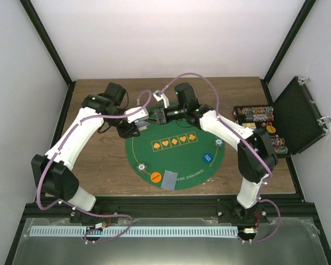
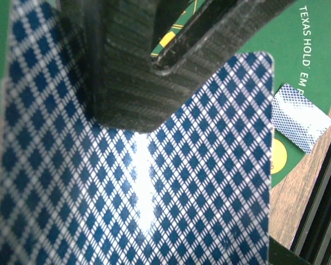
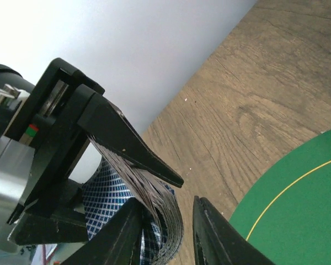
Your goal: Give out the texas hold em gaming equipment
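Both grippers at the deck, up over the mat's far edge

We've got the left gripper [image 1: 139,118] clamped on the deck [image 2: 154,210] of blue-diamond cards, up in the air. The right gripper [image 3: 166,203] sits narrow round the deck's free end, with a sliver of gap on one side. One card [image 1: 168,180] lies on the green mat [image 1: 182,157], just beside an orange disc [image 1: 155,177].
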